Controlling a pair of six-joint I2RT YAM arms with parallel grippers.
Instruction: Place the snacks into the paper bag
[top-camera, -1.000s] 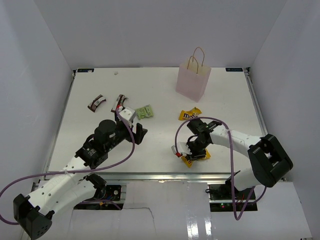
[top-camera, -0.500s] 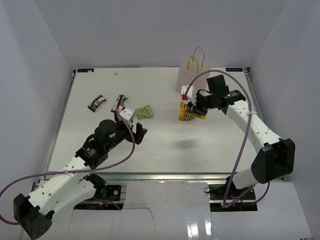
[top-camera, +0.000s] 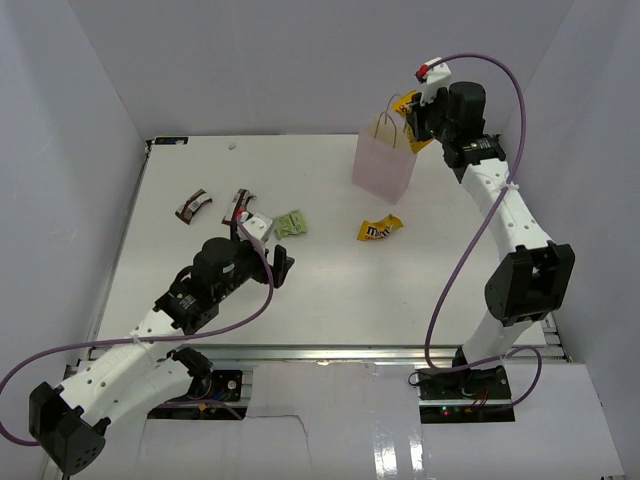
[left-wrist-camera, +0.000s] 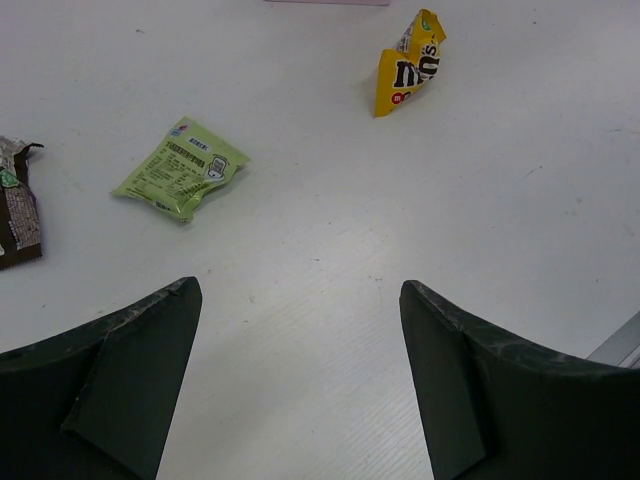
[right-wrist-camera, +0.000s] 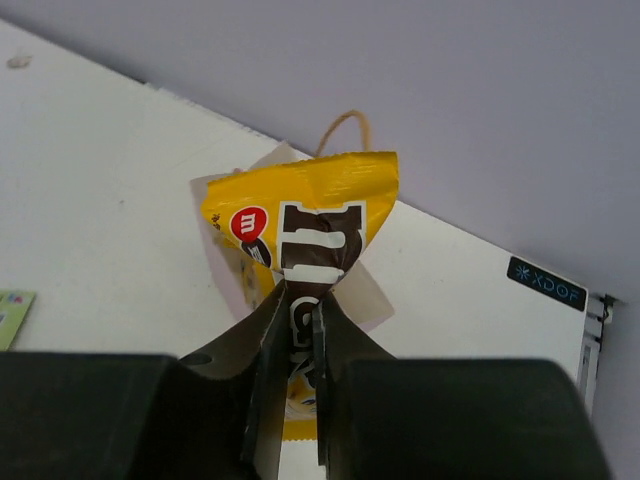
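Arms differ sharply in pose: the right arm stretches up and away from its base, elbow almost straight, carrying its claw (top-camera: 416, 116) high above the far side of the table (top-camera: 330, 290), just over the top of the paper bag (top-camera: 380, 165). That right claw is pinched tight on a yellow candy bag (right-wrist-camera: 300, 215), gripping it at its lower middle so the packet fans out above the fingertips; behind it in the right wrist view show the pale rim and one tan cord loop of the paper bag. What lies inside the paper bag cannot be told, since the packet covers its mouth. The left arm is folded low over the near left of the table, its claw (left-wrist-camera: 298, 300) spread wide with nothing between the fingers, pointing toward a green pouch (left-wrist-camera: 182, 168). A second yellow candy bag (top-camera: 378, 228) lies on the table in front of the paper bag, and two brown bars (top-camera: 195, 205) rest at the left. Both yellow packets carry brown "m" lettering, the held one also a red round "m" mark; the green pouch's print is too small to read. A dark label (right-wrist-camera: 545, 283) on the table's far edge reads "XDOF"
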